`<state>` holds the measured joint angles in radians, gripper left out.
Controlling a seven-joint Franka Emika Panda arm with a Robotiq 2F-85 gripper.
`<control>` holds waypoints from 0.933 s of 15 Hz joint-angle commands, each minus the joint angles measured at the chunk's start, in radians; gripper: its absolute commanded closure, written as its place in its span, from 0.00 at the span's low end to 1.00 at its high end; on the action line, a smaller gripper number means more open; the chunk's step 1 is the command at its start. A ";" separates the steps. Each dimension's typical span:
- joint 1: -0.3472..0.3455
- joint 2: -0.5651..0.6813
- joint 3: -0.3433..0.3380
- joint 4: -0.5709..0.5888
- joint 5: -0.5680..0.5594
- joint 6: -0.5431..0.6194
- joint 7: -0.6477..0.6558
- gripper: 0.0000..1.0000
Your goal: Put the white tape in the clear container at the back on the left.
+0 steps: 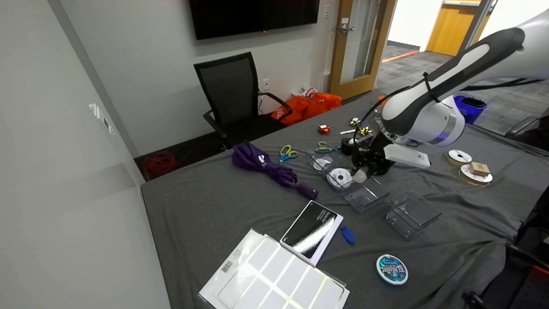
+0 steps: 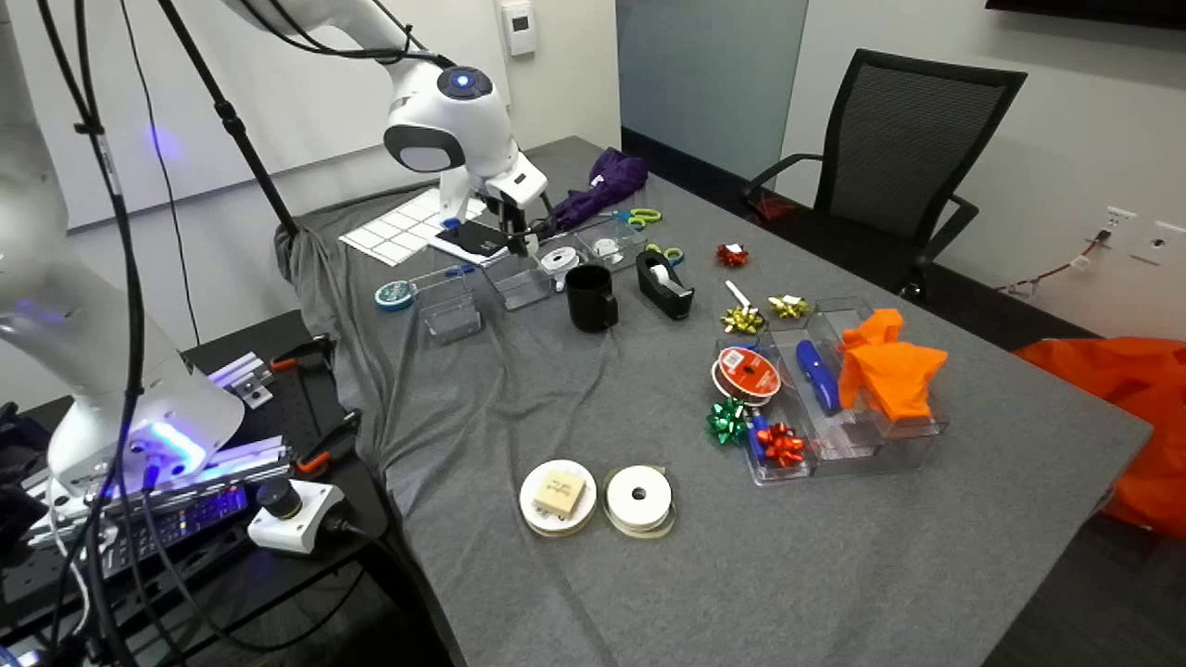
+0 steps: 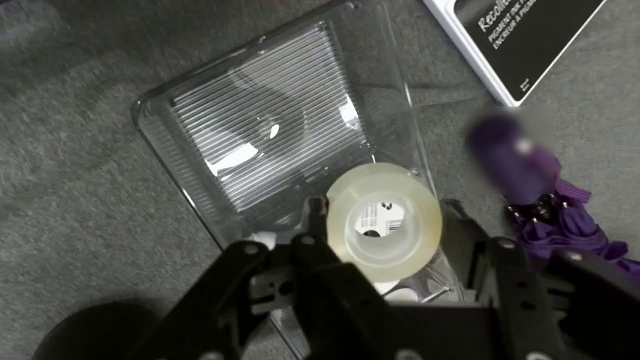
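While pinching a flat milky-white ring of tape (image 3: 385, 250) by its outer rim between the black fingers (image 3: 460, 235) of the gripper (image 3: 383, 215), hangs above a clear plastic box with a ribbed floor (image 3: 280, 100). Judging by the task, needs setting down at the back left, probably in the empty clear plastic compartment (image 2: 632, 243) just below; cannot be sure of the exact one.

If let go here, would likely land in the empty ribbed compartment beside the thick white spool with a dark centre (image 1: 334, 180), visible through the ring's hole in the wrist view, or perch on the side wall, seemingly just under the ring's edge. If moved too low, could clip a see-through wall, drag the box or twist the ring loose, gripping a round rim at only two places. By swinging carelessly, might knock the black mug (image 2: 588, 301), standing just beside the clear boxes, or the black tape dispenser (image 2: 667, 291) near it.

For edges, watch the thin transparent rims, hard to pick out against the dark grey tablecloth (image 1: 206, 214). On the side away from the mug, expect a strip of that cloth, then the folded purple umbrella (image 1: 274, 169). Near the far end, reckon with green-and-blue scissors (image 1: 285, 156). Find the surest room upward: rise over the walls, then descend slowly.
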<state>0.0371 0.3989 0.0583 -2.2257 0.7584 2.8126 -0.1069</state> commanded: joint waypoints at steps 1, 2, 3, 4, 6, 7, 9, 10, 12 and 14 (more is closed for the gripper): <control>-0.023 0.044 0.048 0.030 0.093 0.089 -0.047 0.67; -0.024 0.049 0.054 0.035 0.112 0.106 -0.047 0.67; -0.019 0.055 0.054 0.039 0.117 0.121 -0.041 0.67; -0.014 0.062 0.054 0.041 0.118 0.136 -0.038 0.67; 0.014 0.074 0.025 0.035 0.076 0.151 -0.005 0.29; 0.025 0.077 0.010 0.030 0.053 0.150 0.008 0.16; 0.034 0.086 -0.003 0.029 0.034 0.146 0.021 0.02; 0.036 0.084 -0.008 0.028 0.024 0.140 0.027 0.01; 0.045 0.087 -0.022 0.029 0.007 0.130 0.049 0.00; 0.049 0.084 -0.030 0.028 -0.006 0.124 0.061 0.00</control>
<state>0.0649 0.4806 0.0530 -2.2019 0.7744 2.9423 -0.0763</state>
